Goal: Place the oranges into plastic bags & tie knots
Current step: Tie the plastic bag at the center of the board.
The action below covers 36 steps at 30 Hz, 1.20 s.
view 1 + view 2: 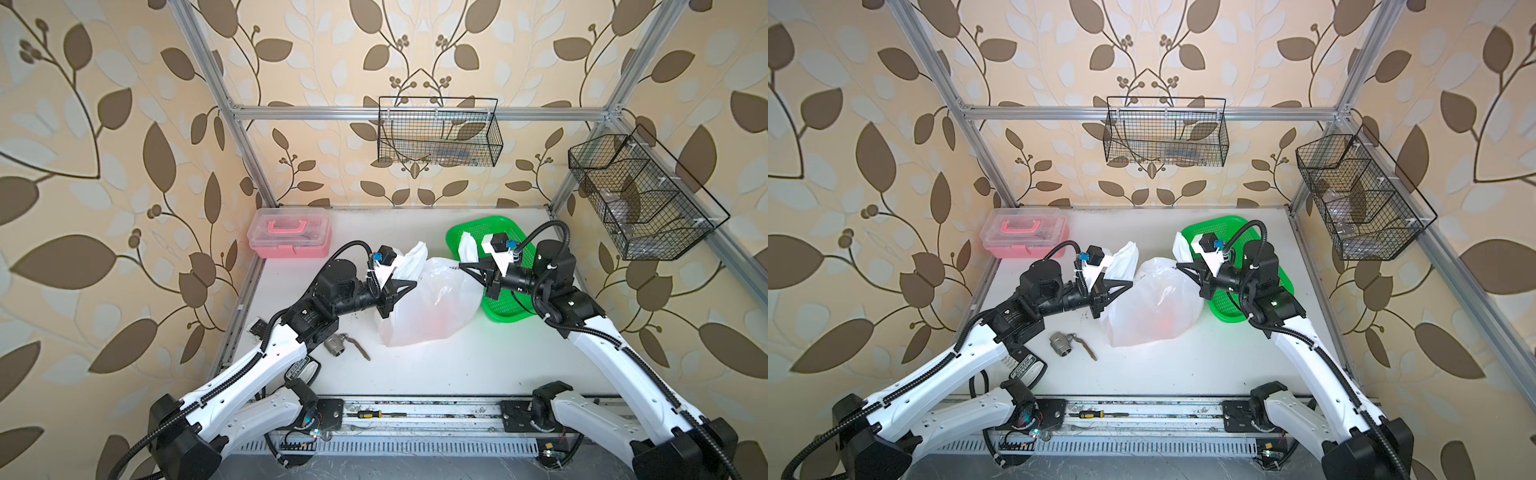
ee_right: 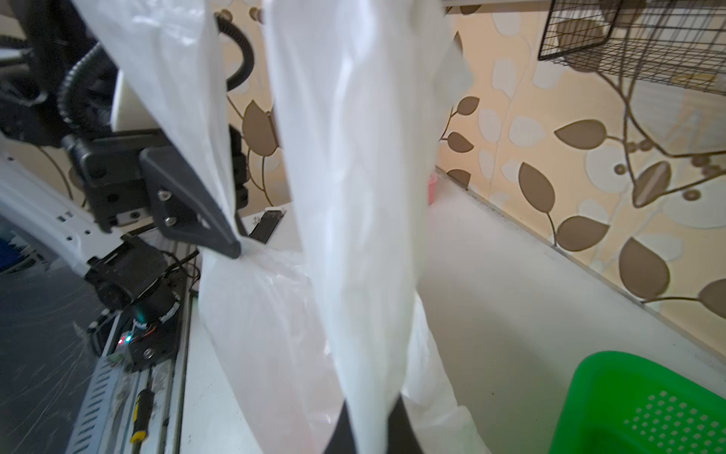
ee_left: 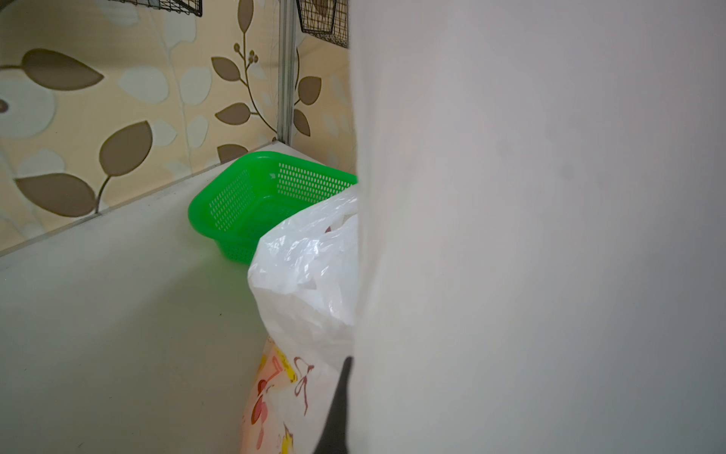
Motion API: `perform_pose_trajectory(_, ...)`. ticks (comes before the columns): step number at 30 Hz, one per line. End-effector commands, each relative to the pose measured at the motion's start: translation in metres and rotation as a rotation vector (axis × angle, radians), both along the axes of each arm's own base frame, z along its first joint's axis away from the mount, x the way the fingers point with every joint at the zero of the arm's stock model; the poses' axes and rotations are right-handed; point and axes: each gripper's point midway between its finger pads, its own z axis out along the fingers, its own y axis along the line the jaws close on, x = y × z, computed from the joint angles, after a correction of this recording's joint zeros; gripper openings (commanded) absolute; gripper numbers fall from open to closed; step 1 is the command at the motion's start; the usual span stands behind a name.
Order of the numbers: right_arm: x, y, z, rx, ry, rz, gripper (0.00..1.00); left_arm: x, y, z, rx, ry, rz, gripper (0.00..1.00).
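The white plastic bag (image 1: 428, 307) (image 1: 1154, 307) sits mid-table. The oranges (image 1: 440, 316) (image 1: 1167, 318) show only as an orange blur through its film. My left gripper (image 1: 413, 284) (image 1: 1130, 283) is shut on the bag's left handle (image 1: 415, 257), which fills much of the left wrist view (image 3: 510, 236) beside one dark finger (image 3: 338, 412). My right gripper (image 1: 462, 264) (image 1: 1178, 264) (image 2: 369, 416) is shut on the right handle (image 1: 467, 245) (image 2: 353, 196). The two handles are held up and apart. No knots are in view.
A green mesh basket (image 1: 478, 226) (image 1: 1225, 226) (image 3: 251, 196) (image 2: 628, 393) lies under my right arm. A pink toolbox (image 1: 289, 232) stands back left, and a metal valve (image 1: 336, 345) lies near my left arm. A screwdriver (image 1: 370, 414) rests on the front rail. Wire baskets (image 1: 436, 133) hang on the walls.
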Motion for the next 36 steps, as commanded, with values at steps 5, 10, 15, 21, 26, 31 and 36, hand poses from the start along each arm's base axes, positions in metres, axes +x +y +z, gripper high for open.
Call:
perform_pose_trajectory(5,-0.066,0.027,-0.022,-0.121,0.006,0.284,0.0,-0.007,-0.004,-0.021,0.239,0.062,-0.13,0.0)
perform_pose_trajectory(10,-0.079,0.047,-0.037,-0.216,0.05,0.387,0.0,-0.006,-0.012,-0.025,0.306,0.058,-0.205,0.0)
perform_pose_trajectory(15,-0.077,0.055,-0.046,-0.253,0.047,0.427,0.0,-0.011,-0.02,-0.019,0.299,0.035,-0.289,0.0)
perform_pose_trajectory(21,-0.066,0.064,-0.047,-0.273,0.022,0.453,0.03,-0.015,-0.024,-0.021,0.306,0.009,-0.352,0.0)
perform_pose_trajectory(26,-0.06,0.067,-0.042,-0.274,-0.011,0.459,0.16,-0.019,-0.029,-0.017,0.281,0.003,-0.401,0.0)
perform_pose_trajectory(31,-0.053,0.061,-0.035,-0.244,-0.028,0.439,0.36,-0.017,-0.034,-0.019,0.275,0.018,-0.42,0.0)
perform_pose_trajectory(36,-0.053,0.053,-0.027,-0.214,-0.064,0.405,0.43,-0.018,-0.038,-0.017,0.266,0.03,-0.449,0.0)
